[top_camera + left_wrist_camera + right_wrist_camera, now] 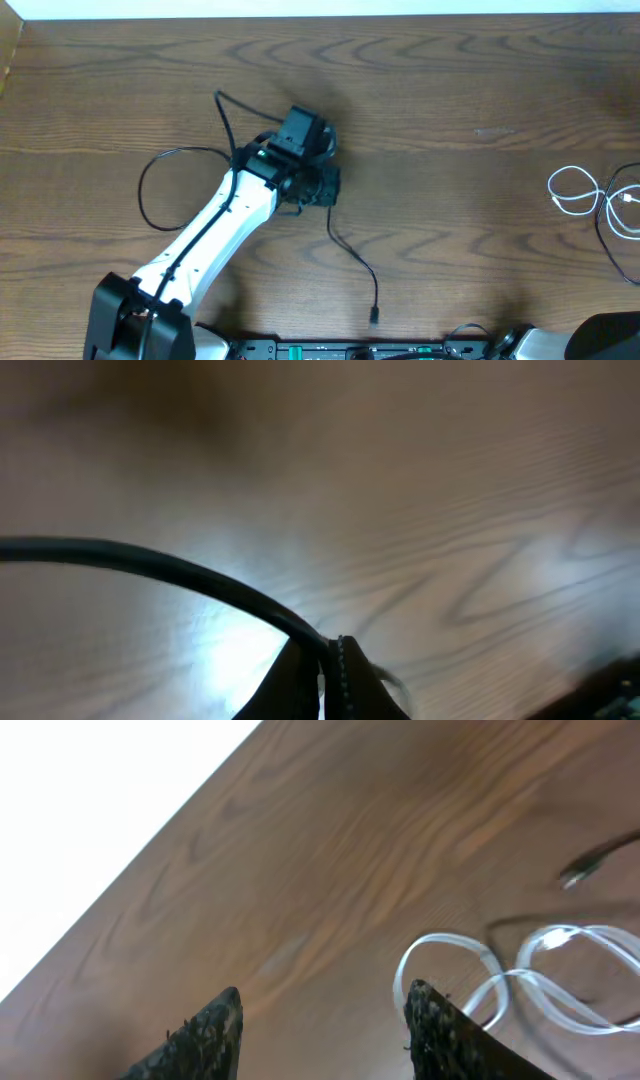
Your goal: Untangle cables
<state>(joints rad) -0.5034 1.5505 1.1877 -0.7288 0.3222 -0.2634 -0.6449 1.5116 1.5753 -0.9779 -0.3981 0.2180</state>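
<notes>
- The wooden table [480,90] fills the overhead view, its grain running across the frame.
- The left arm [215,225], white with a black wrist, reaches from the lower left corner up to just left of the frame's centre.
- The black cable [160,563] lies around that arm. One part forms a wide loop at the left of the overhead view. Another part trails down from the wrist to a small plug [375,316] near the bottom edge, centre.
- In the left wrist view this cable sweeps in from the left edge and runs straight into the left gripper [330,660] at the bottom centre. Its fingers are clenched together on the strand, which is lifted off the table there.
- The white cable [512,978] lies in flat loops on the table at the far right of the overhead view, well apart from the black one.
- In the right wrist view the white loops sit at the lower right, and the nearest loop ends just above the right-hand fingertip.
- The right gripper [325,1035] is released. Its two fingers [215,1035] stand apart at the bottom of the frame with only bare table between them, and the white cable is outside the gap.
- A thin dark strand with a blurred plug end [580,872] lies beside the white loops at the right edge.
</notes>
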